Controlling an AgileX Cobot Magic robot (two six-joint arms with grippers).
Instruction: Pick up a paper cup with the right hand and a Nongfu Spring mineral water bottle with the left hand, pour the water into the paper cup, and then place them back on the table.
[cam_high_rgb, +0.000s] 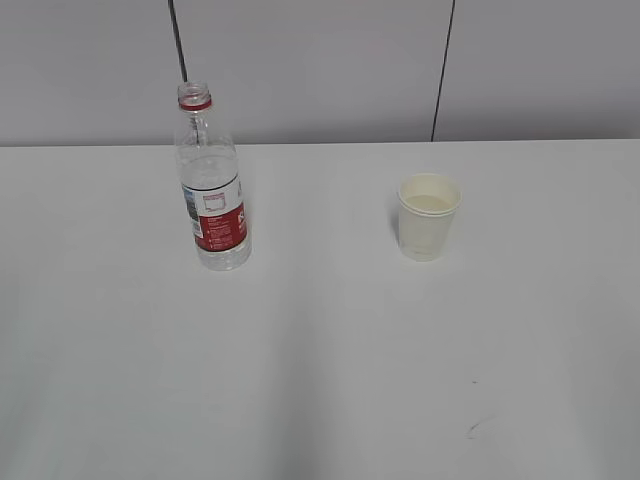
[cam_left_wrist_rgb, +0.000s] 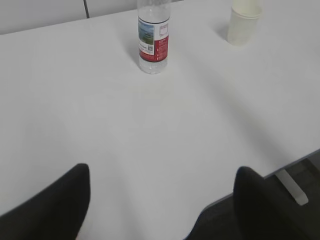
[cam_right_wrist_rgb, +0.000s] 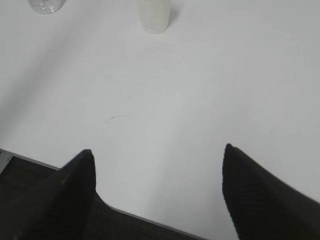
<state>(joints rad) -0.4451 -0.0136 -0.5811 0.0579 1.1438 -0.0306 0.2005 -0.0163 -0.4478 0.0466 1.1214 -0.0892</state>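
So far nothing looks picked up: the left hand (cam_left_wrist_rgb: 160, 200) and the right hand (cam_right_wrist_rgb: 157, 187) both have fingers wide apart and hold nothing, with the Nongfu Spring mineral water bottle (cam_left_wrist_rgb: 153, 42) and the paper cup (cam_right_wrist_rgb: 154, 15) standing far ahead on the table (cam_high_rgb: 320, 380), so all 3 steps remain.

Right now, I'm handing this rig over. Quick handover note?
Left gripper: open, empty, back near the table edge.
Right gripper: open, empty, also back at the near edge.
Nongfu Spring mineral water bottle: upright on the table, uncapped, left of the paper cup.
Paper cup: upright on the table, apart from the bottle; something pale shows inside, can't tell if it is water.
Done: cannot tell whether pouring has happened; nothing is held.
Left: check the cup before grasping, lifting or pouring.
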